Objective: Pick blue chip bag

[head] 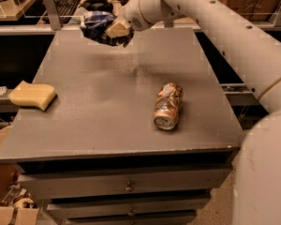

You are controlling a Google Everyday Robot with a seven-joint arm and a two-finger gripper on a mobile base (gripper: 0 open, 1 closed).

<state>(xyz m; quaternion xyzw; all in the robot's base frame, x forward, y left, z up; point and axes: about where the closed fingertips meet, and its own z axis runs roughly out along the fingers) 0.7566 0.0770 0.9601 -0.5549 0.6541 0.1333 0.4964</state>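
My gripper (113, 31) clasps the blue chip bag (94, 21) at the far left corner of the grey table (103, 125).

My pincer is clamped on the crumpled bag, which looks raised well clear of the tabletop. I judge the grasp made and the lift the step in hand. Next calls for a straight rise with a firm squeeze, so the foil does not slip. A crushed can (167, 105) lies well apart at the near right and a yellow sponge (33, 95) at the left edge. Neither blocks me.
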